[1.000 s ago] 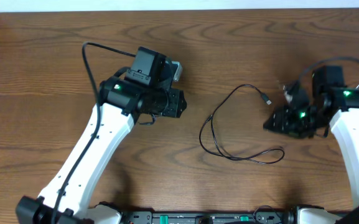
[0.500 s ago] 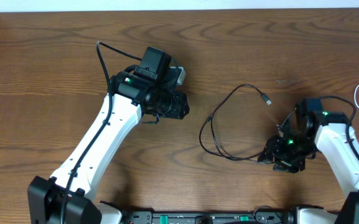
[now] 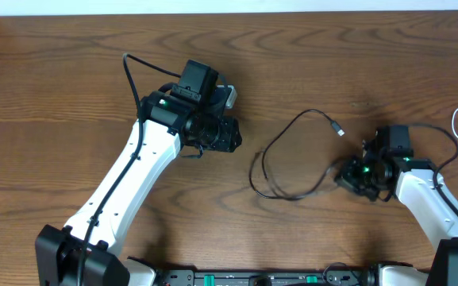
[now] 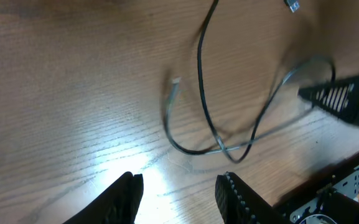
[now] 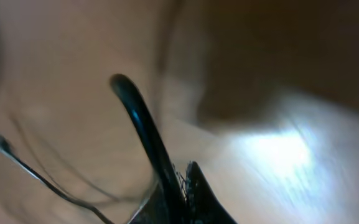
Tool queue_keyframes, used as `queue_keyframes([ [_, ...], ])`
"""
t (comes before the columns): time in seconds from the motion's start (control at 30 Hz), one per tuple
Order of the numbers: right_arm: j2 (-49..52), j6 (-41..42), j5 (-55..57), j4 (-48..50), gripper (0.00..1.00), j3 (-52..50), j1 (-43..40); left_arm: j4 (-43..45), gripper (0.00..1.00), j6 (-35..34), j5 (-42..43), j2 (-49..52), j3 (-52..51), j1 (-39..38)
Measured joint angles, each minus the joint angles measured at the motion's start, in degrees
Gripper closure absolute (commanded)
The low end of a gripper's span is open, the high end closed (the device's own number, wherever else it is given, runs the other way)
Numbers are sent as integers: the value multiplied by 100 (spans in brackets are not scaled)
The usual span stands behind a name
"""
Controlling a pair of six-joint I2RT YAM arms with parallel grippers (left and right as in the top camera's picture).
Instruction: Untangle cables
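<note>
Your right hand (image 3: 344,176) has its fingers pressed together on the black cable (image 4: 199,68), pinching it where the cord's right-hand run reaches the fingertips. In the right wrist view the cord arches up out of the closed tips as a glossy dark curve, too blurred to show more.

From that pinch the thin, round cord sweeps left in a loose open loop on the counter (image 3: 70,63). It crosses over itself near the loop's near side, and one run climbs far and right to a small metal plug (image 3: 340,129) lying flat just far-left of your right hand. The left wrist view shows a second, pale cord end (image 4: 175,82) lying just left of the loop.

Your left hand (image 4: 179,186) is spread, with nothing between its ribbed black fingers. It hangs over the counter left of the loop, apart from it, with a strip of bare wood between.

The white cable (image 3: 456,119) curls at the right edge of the counter, well apart from the black one.

The counter is dark brown wood with a long left-to-right grain and a sheen under the wrist light. Its far edge meets a white strip.
</note>
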Motion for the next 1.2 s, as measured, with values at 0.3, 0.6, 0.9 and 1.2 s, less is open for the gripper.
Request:
queue_keyframes([
  [0.3, 4, -234, -645, 2205, 99, 844, -13, -2, 57, 2, 0, 0, -2, 0],
  [0.6, -129, -1113, -538, 2417, 99, 3517, -232, -2, 57, 0, 0, 0, -2, 0],
  [0.9, -203, -2000, 1921, 2035, 99, 3801, -811, 0, 57, 0, 0, 0, -2, 0],
  [1.2, -136, -2804, 3281, 2173, 99, 3801, -2326, -2, 57, 0, 0, 0, -2, 0],
])
